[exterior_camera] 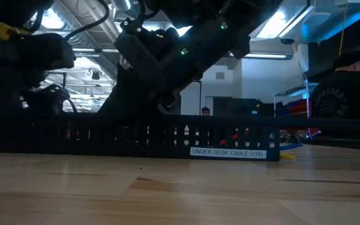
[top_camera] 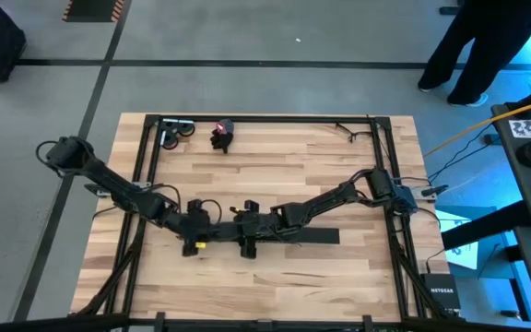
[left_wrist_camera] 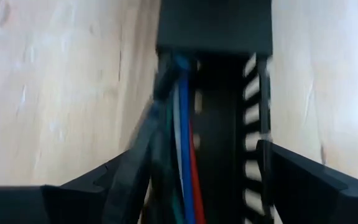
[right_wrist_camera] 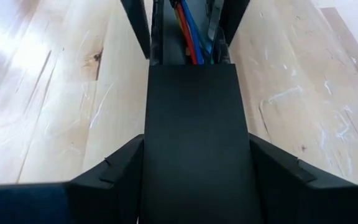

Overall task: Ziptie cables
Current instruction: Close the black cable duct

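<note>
A long black slotted channel (top_camera: 293, 237) lies across the table's middle; its label (exterior_camera: 229, 152) faces the low view. The cables (left_wrist_camera: 184, 130), blue, red, white and green wires, run inside its open stretch and show again in the right wrist view (right_wrist_camera: 190, 25). A flat black cover (right_wrist_camera: 196, 124) closes the rest. My left gripper (top_camera: 196, 235) (left_wrist_camera: 191, 186) straddles the open stretch. My right gripper (top_camera: 250, 235) (right_wrist_camera: 196, 174) straddles the covered stretch just to its right. No zipties are in view. My left gripper has the channel's open stretch between its two fingers, which lie across it from above. One finger (left_wrist_camera: 114, 180) is at the bowed wall beside the cables and the other (left_wrist_camera: 291, 177) at the slotted wall (left_wrist_camera: 257, 124). The channel rests on the table. My right gripper pinches the covered stretch of the channel across its width, coming from above. Its fingers (right_wrist_camera: 120, 171) sit against the cover's two long edges (right_wrist_camera: 151, 155). The channel stays flat on the table.
At the table's far edge lie a small roll (top_camera: 178, 131) and a dark object with a red part (top_camera: 221, 135). Black frame rails (top_camera: 141, 175) run along the table's sides. A person (top_camera: 487, 46) stands beyond the far right corner, and another person (exterior_camera: 345, 94) shows in the low view.
</note>
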`<move>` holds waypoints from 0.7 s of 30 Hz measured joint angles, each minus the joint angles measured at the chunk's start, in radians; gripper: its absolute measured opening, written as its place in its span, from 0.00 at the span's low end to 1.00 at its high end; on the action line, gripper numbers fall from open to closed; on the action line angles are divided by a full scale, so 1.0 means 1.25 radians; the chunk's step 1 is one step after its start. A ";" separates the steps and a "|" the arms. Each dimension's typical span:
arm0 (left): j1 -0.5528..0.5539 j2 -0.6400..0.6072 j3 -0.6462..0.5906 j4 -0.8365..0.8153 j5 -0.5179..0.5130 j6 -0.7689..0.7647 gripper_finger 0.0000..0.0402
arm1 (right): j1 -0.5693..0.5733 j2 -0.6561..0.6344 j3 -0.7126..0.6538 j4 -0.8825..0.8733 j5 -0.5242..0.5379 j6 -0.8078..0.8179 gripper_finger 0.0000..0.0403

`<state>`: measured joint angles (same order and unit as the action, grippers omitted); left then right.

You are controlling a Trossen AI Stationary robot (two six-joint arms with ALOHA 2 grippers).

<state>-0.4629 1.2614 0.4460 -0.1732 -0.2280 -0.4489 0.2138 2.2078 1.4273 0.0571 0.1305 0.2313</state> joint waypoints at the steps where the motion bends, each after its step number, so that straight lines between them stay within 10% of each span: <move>1: 0.001 0.001 -0.014 0.046 -0.004 0.000 0.68 | 0.000 0.000 0.000 0.001 -0.003 -0.001 0.57; 10: 0.005 0.064 -0.038 0.210 -0.020 -0.009 0.46 | 0.000 0.002 -0.004 0.052 -0.042 -0.002 0.57; 21: 0.005 0.122 -0.044 0.343 -0.002 0.049 0.58 | 0.000 0.027 -0.001 0.090 -0.041 0.038 0.57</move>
<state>-0.4564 1.4134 0.3909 0.2562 -0.2302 -0.3872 0.2138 2.2421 1.4263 0.1696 0.0795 0.2785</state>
